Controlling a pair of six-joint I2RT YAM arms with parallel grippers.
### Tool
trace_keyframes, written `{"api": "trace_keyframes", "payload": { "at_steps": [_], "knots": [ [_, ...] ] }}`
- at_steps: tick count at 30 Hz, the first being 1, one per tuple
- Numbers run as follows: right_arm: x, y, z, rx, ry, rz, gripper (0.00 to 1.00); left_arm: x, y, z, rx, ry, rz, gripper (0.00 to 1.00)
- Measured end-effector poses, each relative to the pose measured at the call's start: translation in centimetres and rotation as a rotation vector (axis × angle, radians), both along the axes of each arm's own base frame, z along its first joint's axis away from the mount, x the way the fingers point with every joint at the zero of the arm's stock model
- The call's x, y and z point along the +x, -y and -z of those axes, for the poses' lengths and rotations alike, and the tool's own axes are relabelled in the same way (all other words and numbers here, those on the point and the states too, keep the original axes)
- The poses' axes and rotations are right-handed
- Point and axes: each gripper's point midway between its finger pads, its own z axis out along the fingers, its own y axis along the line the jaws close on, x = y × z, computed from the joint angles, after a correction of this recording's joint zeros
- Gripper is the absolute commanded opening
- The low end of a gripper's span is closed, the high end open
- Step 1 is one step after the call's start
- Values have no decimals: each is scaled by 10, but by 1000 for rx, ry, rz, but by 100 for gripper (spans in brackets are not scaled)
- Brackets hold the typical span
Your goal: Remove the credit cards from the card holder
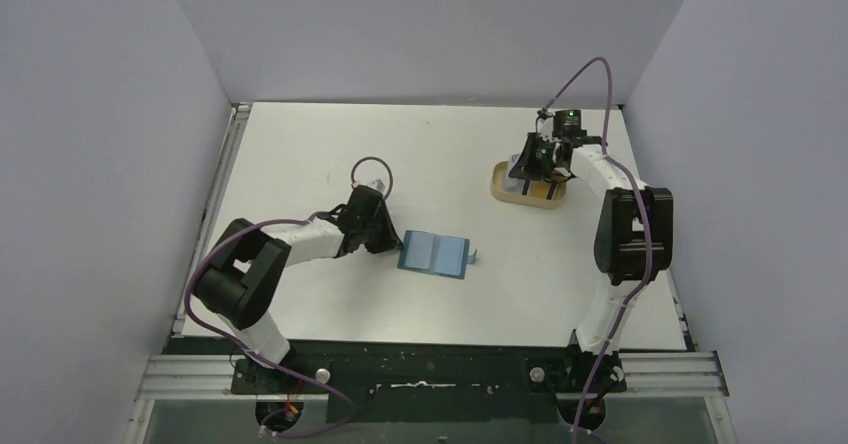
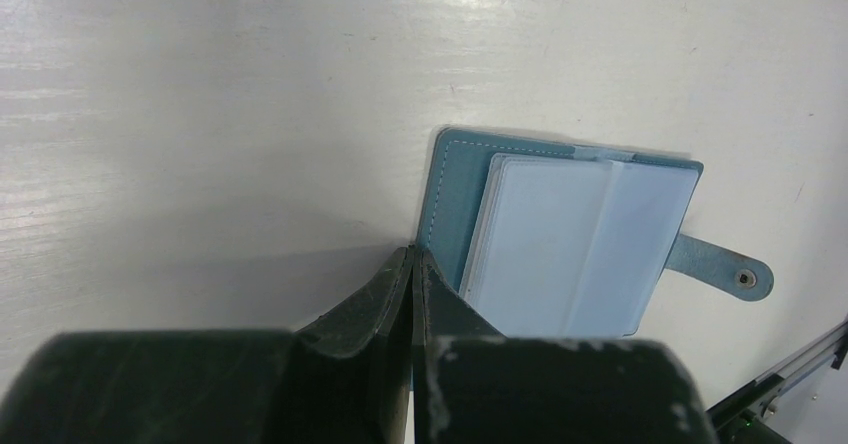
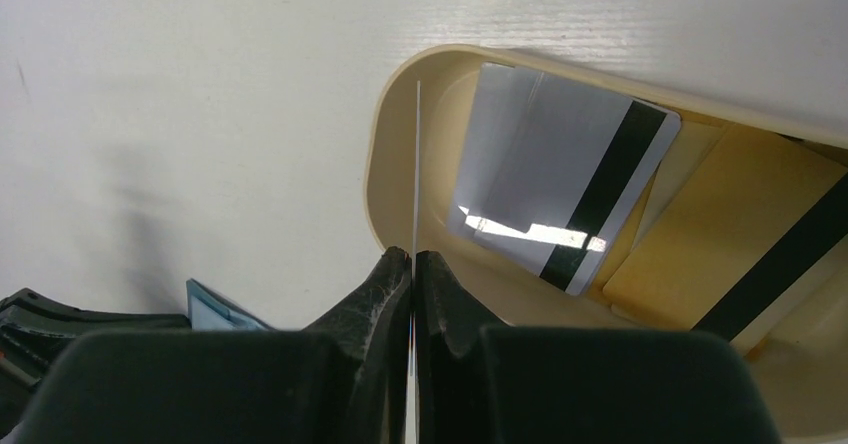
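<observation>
The right gripper [image 3: 412, 259] was clamped on a credit card [image 3: 416, 164] seen edge-on, right over the tan tray's [image 3: 385, 154] rim at frame centre. Let go there, it could catch the lip and fall outside, not beside the striped cards [image 3: 560, 179] within. The left gripper [image 2: 413, 259], jaws together, pinched the left edge of the open card holder [image 2: 450, 199] right of centre, flat on the table; a nudge might slide it. Whether its clear sleeves [image 2: 560, 254] held more cards was hard to tell.

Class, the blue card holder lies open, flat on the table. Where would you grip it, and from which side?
Probably the snap tab: it juts past the edge of the card holder, narrow enough for two fingers. Come in from that tab side, low along the table, since the covers lie flat.
</observation>
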Motion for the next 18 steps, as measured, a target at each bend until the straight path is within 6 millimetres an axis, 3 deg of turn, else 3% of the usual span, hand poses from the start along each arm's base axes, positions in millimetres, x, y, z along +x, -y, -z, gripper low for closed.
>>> {"api": "trace_keyframes", "payload": {
  "at_steps": [11, 18],
  "knots": [
    [-9, 2, 20, -9, -39, 2, 1, 0, -3, 0, 1, -7, 1, 0],
    [-8, 2, 39, -11, -76, 5, 26, -2, -5, 0, 11, -16, 1, 0]
  ]
}}
